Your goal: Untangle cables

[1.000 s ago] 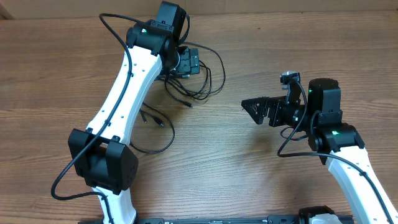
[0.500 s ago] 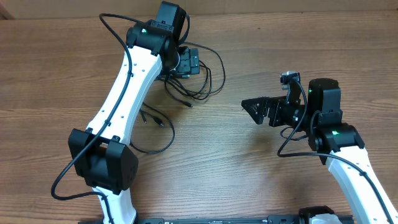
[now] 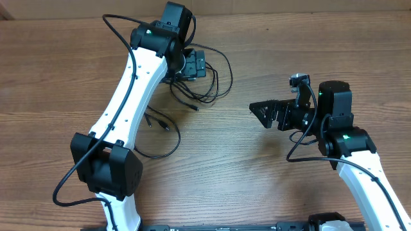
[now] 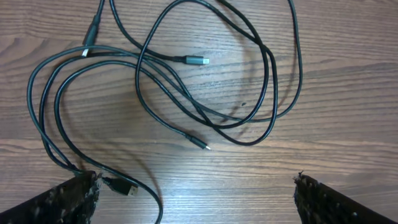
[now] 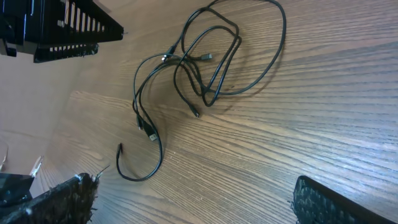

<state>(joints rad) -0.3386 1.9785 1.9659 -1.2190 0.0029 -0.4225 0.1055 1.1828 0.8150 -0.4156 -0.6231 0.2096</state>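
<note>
- My left jaws stand wide apart with nothing between them; their fingertips (image 4: 65, 200) show at the two bottom corners of the left wrist view.
- The cables (image 4: 200, 113) lie on the desk (image 3: 257, 186) right below those left jaws, a loose tangle of thin black loops crossing one another.
- Among the ends that show there are a silver-tipped plug (image 4: 196, 60) inside the upper loop, a small plug (image 4: 200, 145) below the crossing, and a wider plug (image 4: 126, 186) just beside the fingertip in the bottom-left corner of that view.
- A few strands run up to that same fingertip; I cannot tell whether they touch it.
- From overhead, part of the tangle passes under my left arm (image 3: 128, 90), and one loop curls out on the desk nearer the arm's base.
- My right jaws are wide too and hold nothing, their fingertips (image 5: 59, 200) over bare wood.
- They sit well apart from the cables, off to the right and turned toward them.
</note>
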